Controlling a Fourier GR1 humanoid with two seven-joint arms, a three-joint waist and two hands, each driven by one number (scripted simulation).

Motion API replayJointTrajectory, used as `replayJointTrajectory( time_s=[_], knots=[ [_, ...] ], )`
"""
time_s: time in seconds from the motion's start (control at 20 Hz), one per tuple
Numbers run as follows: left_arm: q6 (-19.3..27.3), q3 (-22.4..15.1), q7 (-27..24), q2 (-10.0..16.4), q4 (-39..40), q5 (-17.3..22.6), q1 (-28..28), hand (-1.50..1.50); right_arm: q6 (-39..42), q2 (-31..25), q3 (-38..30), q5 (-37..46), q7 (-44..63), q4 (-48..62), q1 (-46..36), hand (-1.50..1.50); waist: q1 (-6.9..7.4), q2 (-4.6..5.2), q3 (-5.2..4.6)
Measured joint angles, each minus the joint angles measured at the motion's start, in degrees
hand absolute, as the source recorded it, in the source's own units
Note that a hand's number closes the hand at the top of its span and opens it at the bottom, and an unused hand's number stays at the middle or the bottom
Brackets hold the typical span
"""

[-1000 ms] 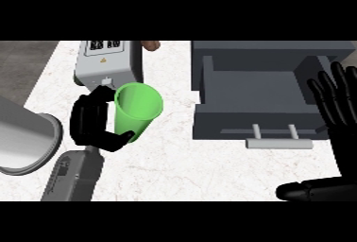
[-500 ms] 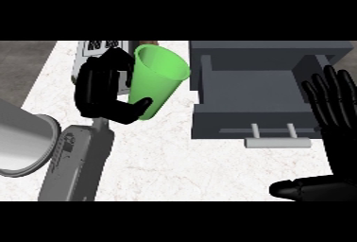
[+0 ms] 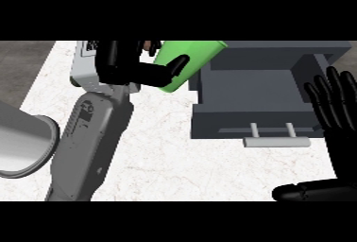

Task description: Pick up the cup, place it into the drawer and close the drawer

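Note:
My left hand (image 3: 129,66) is curled round a green cup (image 3: 187,60) and holds it in the air, tilted, just left of the open grey drawer (image 3: 259,123). The cup's upper edge reaches the drawer's back left corner. The drawer's inside shows bare, and its handle (image 3: 275,140) faces me. At the right edge my right hand (image 3: 335,118) rests open, fingers up, beside the drawer's right wall.
A grey toaster (image 3: 89,64) stands behind my left forearm at the back left. Part of a grey round vessel (image 3: 21,142) lies at the left edge. White marbled counter (image 3: 174,165) spreads in front of the drawer.
The left hand has carried the cup up and to the right, from beside the toaster to the drawer's left edge. The right hand has stayed in place.

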Motion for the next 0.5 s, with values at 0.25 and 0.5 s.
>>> replayJointTrajectory(
  time_s=[0.25, 0.5],
  knots=[
    [2.7, -2.4, 0.1, -0.1, 6.4, 0.0, -5.6, 1.50, 1.0, -0.3, -1.1, -0.5, -2.1, 1.8, 0.2, -1.50, -0.18, 0.08, 0.01],
    [6.3, -4.8, -0.8, -0.1, 15.0, 1.8, -12.3, 1.50, 1.2, -1.7, -2.8, -1.7, -1.2, 3.9, -2.7, -1.50, -0.43, 0.15, 0.02]
  ],
)
